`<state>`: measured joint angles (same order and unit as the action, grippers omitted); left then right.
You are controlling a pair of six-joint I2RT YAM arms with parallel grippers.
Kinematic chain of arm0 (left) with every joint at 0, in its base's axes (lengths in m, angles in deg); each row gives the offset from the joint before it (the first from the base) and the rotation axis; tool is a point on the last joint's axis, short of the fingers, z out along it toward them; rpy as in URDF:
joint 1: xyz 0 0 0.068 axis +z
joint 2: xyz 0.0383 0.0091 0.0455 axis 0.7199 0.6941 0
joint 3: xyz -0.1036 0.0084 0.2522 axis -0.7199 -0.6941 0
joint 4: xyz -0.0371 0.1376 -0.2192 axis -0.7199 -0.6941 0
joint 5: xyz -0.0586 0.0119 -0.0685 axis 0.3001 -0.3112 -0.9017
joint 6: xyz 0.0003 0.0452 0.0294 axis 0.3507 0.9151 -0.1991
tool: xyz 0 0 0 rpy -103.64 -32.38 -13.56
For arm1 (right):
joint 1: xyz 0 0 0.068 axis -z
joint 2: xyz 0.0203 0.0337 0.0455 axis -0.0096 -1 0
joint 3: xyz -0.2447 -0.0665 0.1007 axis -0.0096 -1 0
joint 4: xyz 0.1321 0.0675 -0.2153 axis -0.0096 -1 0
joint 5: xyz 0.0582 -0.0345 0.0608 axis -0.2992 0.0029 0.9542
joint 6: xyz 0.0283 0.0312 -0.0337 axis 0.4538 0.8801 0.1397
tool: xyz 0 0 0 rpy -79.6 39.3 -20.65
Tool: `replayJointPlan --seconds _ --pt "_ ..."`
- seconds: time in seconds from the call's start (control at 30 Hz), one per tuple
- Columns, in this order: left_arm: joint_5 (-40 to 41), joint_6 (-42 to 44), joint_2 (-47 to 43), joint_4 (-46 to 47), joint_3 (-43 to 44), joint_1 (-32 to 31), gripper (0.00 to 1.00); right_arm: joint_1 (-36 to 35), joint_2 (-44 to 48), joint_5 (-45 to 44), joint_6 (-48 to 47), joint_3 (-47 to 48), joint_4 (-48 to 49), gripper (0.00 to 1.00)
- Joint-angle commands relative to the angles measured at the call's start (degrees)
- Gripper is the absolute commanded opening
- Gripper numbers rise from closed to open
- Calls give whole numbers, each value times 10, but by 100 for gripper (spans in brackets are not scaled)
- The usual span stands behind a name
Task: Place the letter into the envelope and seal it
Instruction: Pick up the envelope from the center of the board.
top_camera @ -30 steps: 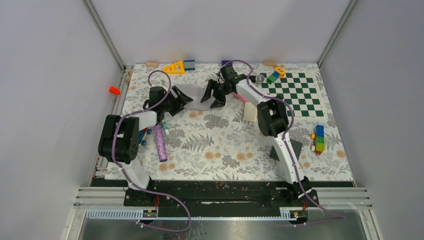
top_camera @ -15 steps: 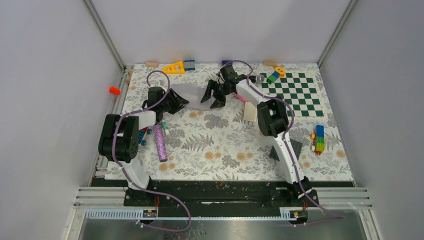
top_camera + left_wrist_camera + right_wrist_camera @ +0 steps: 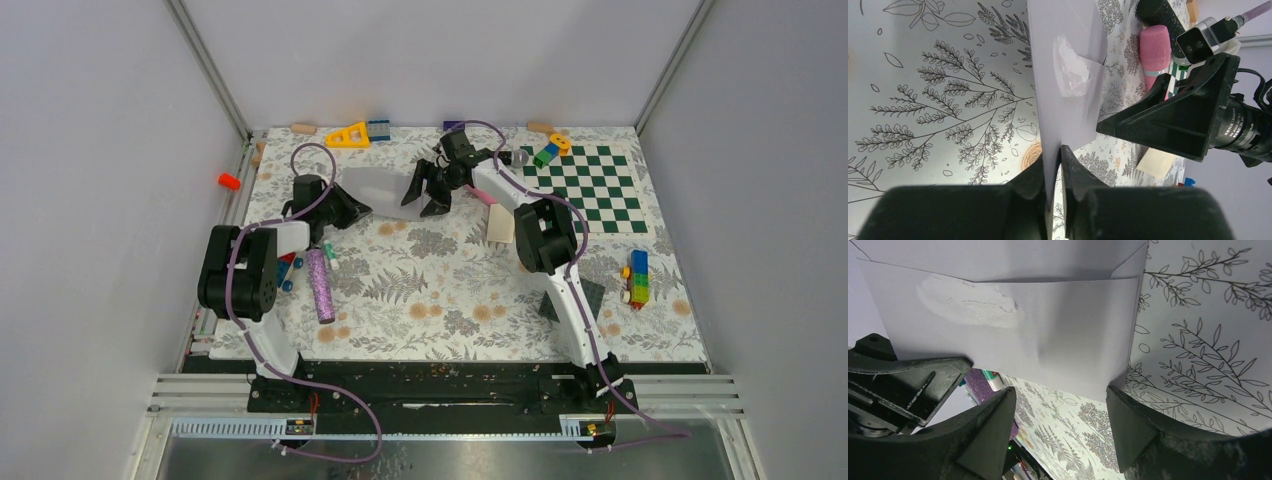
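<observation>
A flowered table cover [image 3: 450, 290] fills the floor of a grey-walled booth, with toys scattered along its edges. The envelope [image 3: 375, 185] is at the back of it, between my two pincers. My left pincer [image 3: 1053, 157] is pressed together on the envelope's near edge, and the grey paper runs up edge-on from between the fingers. My right pincer [image 3: 1060, 400] is spread wide and holds nothing; it hangs just over the other end of the envelope, whose flap shows a rough white glue patch [image 3: 973, 300]. The letter [image 3: 500, 224] lies on the cover beside my right arm's elbow, partly hidden by it and well apart from the envelope. Nothing is inside the envelope yet.

I judge this step to be securing the envelope so its mouth can be opened. To do it well, I should keep the left pinch firm but near the edge, so that only one layer is caught if possible. I should also raise the paper gently rather than drag it. The flap should stay folded back, with the glue patch kept off the cover.
</observation>
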<state>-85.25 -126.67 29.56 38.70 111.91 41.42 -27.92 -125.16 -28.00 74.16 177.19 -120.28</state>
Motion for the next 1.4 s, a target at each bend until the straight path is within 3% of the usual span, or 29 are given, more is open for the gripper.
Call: replayJointPlan --seconds 0.0,0.1,0.4,0.73,1.0,1.37 --pt "-27 -6 3 44 19 7 6 0 14 14 1 3 1 73" --pt "-35 -9 4 54 17 8 0 0 13 16 1 4 1 73" --pt "-71 -12 -16 83 6 16 0 12 34 41 -17 22 0 76" --pt "-160 32 -85 63 20 22 0 35 161 118 -149 16 -57 81" --pt "-236 128 -152 -13 24 22 0 38 318 78 -327 -96 -89 86" --pt "-395 360 -243 -267 48 -4 0 42 478 45 -498 -299 -39 91"
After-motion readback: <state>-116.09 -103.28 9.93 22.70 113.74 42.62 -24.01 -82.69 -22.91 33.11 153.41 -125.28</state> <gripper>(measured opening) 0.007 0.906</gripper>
